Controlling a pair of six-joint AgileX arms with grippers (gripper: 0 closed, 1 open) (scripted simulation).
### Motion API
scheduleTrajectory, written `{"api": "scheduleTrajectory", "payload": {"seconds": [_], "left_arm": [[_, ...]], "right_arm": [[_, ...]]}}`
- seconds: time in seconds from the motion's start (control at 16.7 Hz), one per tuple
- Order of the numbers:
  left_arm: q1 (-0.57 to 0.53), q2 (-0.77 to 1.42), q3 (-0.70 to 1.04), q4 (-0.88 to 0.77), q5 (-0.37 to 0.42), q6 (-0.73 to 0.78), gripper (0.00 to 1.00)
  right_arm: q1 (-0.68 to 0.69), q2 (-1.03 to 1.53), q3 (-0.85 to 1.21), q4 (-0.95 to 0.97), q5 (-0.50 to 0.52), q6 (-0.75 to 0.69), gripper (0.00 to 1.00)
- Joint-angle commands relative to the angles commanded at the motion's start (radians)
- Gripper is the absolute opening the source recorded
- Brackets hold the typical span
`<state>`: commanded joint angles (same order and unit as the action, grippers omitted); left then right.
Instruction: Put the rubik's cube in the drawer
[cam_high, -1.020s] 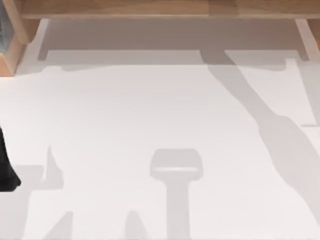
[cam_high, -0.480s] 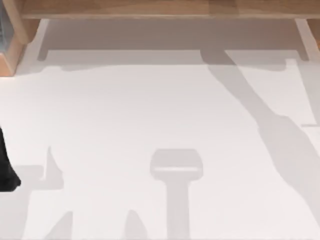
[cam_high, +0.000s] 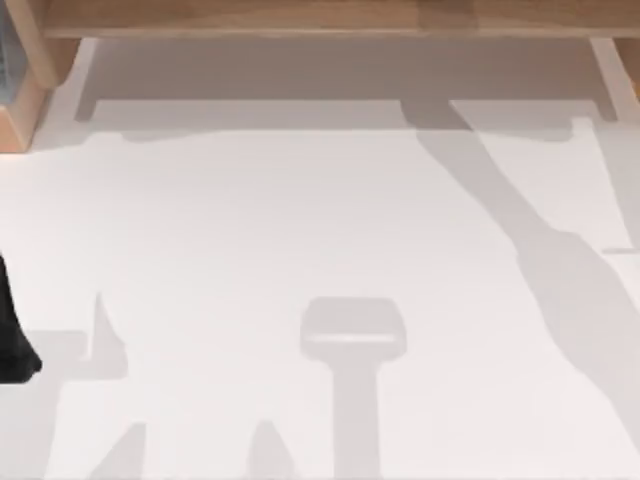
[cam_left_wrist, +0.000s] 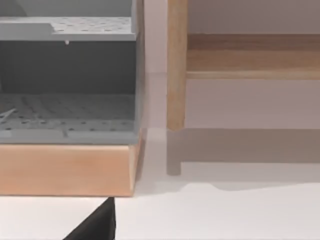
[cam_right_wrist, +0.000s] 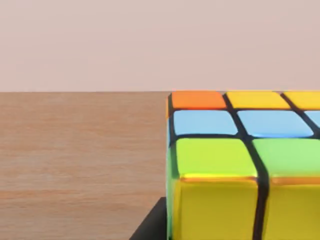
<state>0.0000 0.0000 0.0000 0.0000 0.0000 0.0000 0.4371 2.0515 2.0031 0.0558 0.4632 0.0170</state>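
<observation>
The rubik's cube (cam_right_wrist: 235, 165) shows very close in the right wrist view, with orange, blue, green and yellow tiles. It rests on a wooden surface (cam_right_wrist: 75, 145). A dark part of my right gripper (cam_right_wrist: 150, 226) sits right beside the cube's lower edge. The drawer (cam_left_wrist: 67, 112) is a grey unit on a wooden base, with an open perforated compartment facing my left wrist camera. In the top view the drawer (cam_high: 14, 85) is at the table's far left corner. My left gripper (cam_high: 12, 340) is at the left edge of the table.
A long wooden shelf (cam_high: 320, 18) runs along the far side of the table, and its leg (cam_left_wrist: 176, 75) stands just beside the drawer unit. The white table (cam_high: 300, 220) carries shadows of both arms.
</observation>
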Motion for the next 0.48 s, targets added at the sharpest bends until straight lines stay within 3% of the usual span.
{"api": "scheduleTrajectory", "payload": {"seconds": [0.24, 0.48], "left_arm": [[0.0, 0.0, 0.0, 0.0, 0.0, 0.0, 1.0], [0.0, 0.0, 0.0, 0.0, 0.0, 0.0, 1.0]], "right_arm": [[0.002, -0.01, 0.009, -0.013, -0.036, -0.011, 0.0], [0.031, -0.034, -0.023, -0.039, -0.006, -0.004, 0.0]]}}
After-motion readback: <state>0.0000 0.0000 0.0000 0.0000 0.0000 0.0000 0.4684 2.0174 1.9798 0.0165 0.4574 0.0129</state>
